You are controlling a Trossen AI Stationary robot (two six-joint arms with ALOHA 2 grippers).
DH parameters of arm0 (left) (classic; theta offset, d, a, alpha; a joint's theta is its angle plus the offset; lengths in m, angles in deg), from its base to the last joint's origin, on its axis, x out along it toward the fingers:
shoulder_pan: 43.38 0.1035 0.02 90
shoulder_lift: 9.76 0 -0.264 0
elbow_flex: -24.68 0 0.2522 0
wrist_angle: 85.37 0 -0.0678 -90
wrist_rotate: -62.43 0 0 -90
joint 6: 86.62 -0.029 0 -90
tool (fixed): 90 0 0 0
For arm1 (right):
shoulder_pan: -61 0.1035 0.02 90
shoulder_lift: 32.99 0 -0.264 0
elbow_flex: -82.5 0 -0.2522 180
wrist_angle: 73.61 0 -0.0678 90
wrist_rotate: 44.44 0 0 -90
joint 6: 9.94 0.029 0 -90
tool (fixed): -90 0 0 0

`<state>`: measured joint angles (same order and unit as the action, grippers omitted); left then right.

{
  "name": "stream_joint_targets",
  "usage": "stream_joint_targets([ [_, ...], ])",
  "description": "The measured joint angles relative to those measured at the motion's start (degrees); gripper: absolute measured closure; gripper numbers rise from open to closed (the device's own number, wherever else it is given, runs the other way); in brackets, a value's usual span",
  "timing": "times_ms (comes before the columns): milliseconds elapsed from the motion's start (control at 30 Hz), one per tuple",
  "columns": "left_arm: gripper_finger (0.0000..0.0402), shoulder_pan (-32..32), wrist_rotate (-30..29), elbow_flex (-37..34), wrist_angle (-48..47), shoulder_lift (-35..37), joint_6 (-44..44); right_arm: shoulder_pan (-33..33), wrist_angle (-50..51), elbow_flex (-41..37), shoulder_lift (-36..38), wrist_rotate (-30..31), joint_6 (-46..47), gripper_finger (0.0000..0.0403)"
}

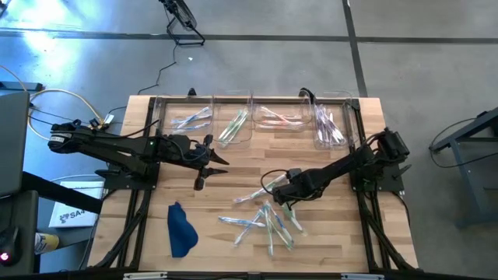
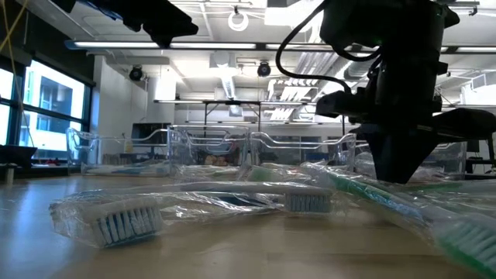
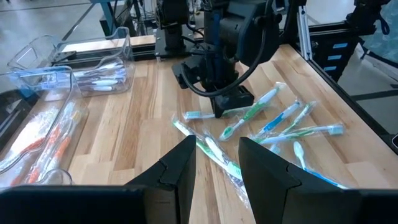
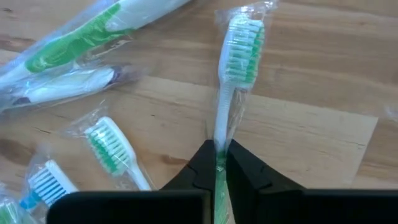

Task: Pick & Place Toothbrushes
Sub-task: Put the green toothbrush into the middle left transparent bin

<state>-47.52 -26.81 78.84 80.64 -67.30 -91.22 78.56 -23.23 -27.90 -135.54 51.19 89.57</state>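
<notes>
Several wrapped toothbrushes [image 1: 264, 222] lie loose on the wooden table, right of centre. My right gripper [image 4: 219, 163] stands over the pile's far edge, shut on a toothbrush with green and white bristles [image 4: 239, 43]; it also shows in the high view [image 1: 286, 190] and the left wrist view [image 3: 227, 106]. My left gripper [image 3: 214, 168] hovers open above the table's left middle [image 1: 204, 163], holding nothing. My right gripper pinches the green toothbrush's slim neck [image 4: 221, 134], just below the head, between its two fingers, wrapper and all. The fingers come from above, pointing down, one on each side of the neck. The toothbrush lies flat on the table, its head sticking out past the fingertips.
Clear plastic bins [image 1: 233, 124] stand in a row along the far edge, each with some toothbrushes inside. A dark blue cloth [image 1: 180, 229] lies near the front left. Bare wood lies between the pile and the bins.
</notes>
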Motion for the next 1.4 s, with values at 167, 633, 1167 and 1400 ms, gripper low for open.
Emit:
stream_joint_targets([
  [167,0.0284,-0.01,0.02,0.0,0.02,0.0,0.0,0.0,0.34,-0.05,0.08,0.0,-1.01,0.038],
  [633,0.0284,-0.01,0.07,0.0,0.02,0.0,0.04,0.06,5.07,-0.61,4.34,3.74,-7.04,0.04],
  [1167,0.0284,0.0,0.07,0.0,0.06,0.0,0.43,1.11,6.18,-0.28,15.52,11.37,-11.83,0.0401],
  [1400,0.0284,0.01,0.05,0.0,0.18,0.0,0.54,1.09,5.22,-0.28,20.95,15.56,-16.35,0.04],
])
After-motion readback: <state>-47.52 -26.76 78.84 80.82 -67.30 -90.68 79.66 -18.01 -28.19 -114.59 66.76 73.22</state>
